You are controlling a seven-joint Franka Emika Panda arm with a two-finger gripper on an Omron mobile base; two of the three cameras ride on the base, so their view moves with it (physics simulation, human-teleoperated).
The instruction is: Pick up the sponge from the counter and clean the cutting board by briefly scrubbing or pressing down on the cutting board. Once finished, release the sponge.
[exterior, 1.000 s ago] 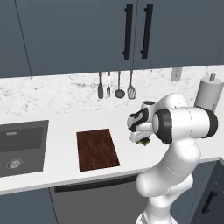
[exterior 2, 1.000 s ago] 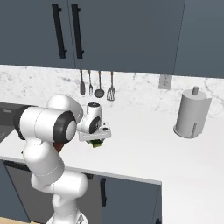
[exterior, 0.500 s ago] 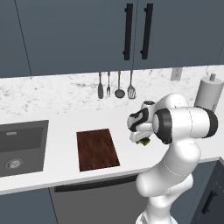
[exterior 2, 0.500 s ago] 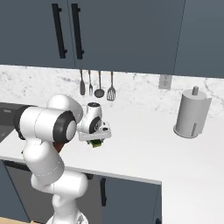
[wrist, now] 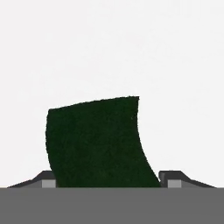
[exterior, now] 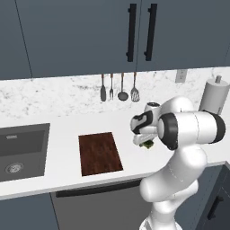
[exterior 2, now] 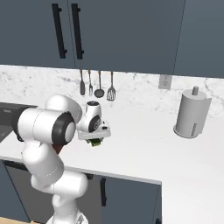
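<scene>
Hand view: sponge [wrist: 98,142] caught between the finger tips, arm just starting to rise in the last second

Across the last second both base views show nearly the same picture: the gripper [exterior: 144,143] hangs just above the counter [exterior: 63,173] with the jaws clenched on the sponge [exterior: 146,143], and the arm has shifted only slightly, the base not at all. The sponge's dark green face bows slightly in the hand view, which suggests a firm squeeze, and plain white counter lies behind it. The cutting board [exterior: 99,153] lies flat and untouched near the sponge, between the sink [exterior: 20,150] and the gripper. From the right base view the sponge [exterior 2: 95,141] peeks out under the hand [exterior 2: 95,139]. My reading is that pickup is done and the carry over to the board has not yet begun, so scrubbing and release remain
</scene>
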